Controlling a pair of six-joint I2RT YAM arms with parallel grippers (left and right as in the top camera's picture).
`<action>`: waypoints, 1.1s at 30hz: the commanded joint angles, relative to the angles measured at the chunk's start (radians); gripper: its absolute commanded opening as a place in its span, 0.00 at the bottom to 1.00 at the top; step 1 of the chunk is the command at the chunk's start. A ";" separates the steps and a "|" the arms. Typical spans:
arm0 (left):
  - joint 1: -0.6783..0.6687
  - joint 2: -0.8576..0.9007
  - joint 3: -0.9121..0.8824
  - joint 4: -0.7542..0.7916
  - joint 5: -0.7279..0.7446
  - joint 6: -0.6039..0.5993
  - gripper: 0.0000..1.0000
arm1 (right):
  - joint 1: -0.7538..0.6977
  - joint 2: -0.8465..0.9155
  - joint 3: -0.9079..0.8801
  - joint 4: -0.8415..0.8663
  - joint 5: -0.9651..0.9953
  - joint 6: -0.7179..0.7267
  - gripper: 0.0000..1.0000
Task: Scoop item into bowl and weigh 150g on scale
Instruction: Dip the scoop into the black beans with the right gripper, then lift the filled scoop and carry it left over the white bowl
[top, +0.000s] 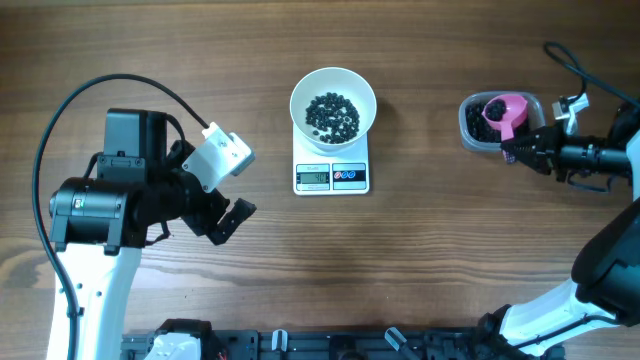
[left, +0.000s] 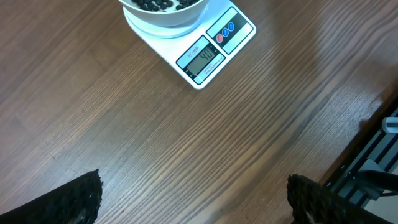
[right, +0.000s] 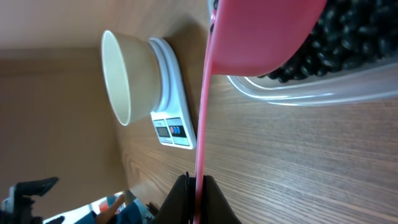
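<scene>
Beans (top: 332, 114) sit in the white bowl (top: 305, 92) on the scale (top: 332, 177), well ahead of the left gripper (left: 196, 205), whose fingers stand wide apart and empty. Right gripper (right: 196, 199) is clamped on the pink scoop (top: 505, 110) handle. The scoop's cup lies just beyond its fingertips, over more beans in the clear tub (top: 468, 128).

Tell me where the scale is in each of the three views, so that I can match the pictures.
Overhead: the scale lies at upper centre, with its display toward the bottom edge.
Left wrist: the scale is at the top edge, near centre, turned diagonally, display end toward the lower right.
Right wrist: the scale is left of centre, seen sideways, display end lowest.
Shared landmark: the white bowl standing on it, in all three views.
</scene>
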 joint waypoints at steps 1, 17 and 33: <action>0.008 -0.010 0.006 0.000 0.023 -0.003 1.00 | 0.000 0.004 -0.007 -0.003 -0.122 -0.054 0.04; 0.008 -0.010 0.006 0.000 0.023 -0.003 1.00 | 0.140 -0.061 -0.006 0.058 -0.307 -0.003 0.05; 0.008 -0.010 0.006 0.000 0.023 -0.003 1.00 | 0.496 -0.164 -0.006 0.291 -0.196 0.243 0.05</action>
